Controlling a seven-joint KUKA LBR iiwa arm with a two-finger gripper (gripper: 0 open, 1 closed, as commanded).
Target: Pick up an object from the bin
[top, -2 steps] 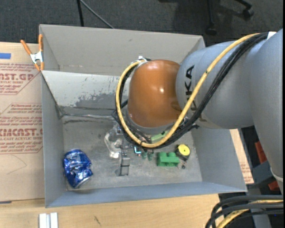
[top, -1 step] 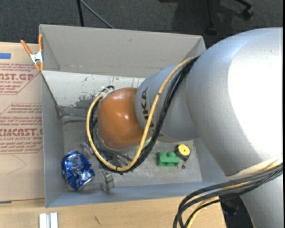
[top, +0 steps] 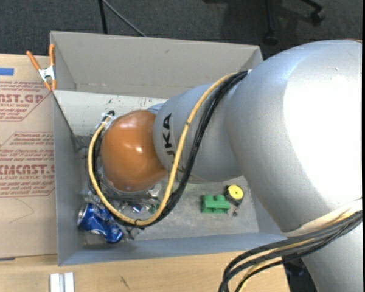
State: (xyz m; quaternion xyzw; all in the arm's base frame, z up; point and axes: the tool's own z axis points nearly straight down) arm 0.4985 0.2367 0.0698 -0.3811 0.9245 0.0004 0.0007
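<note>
Though low at bin's [top: 155, 62] left — end effector [top: 131, 204] state unclear; blue crumpled obj. [top: 98, 222] beside, long axis upper-left–lower-right.

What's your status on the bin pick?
Hand down in left half of the bin, under orange wrist cover. Blue crumpled thing just beside it, lower-left corner. Green block and yellow disc lie apart, further right.

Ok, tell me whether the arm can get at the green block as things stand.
Probably yes. The green block lies bare on the bin floor, right of the orange wrist cover, nothing on it; only a small yellow disc sits close beside it.
</note>
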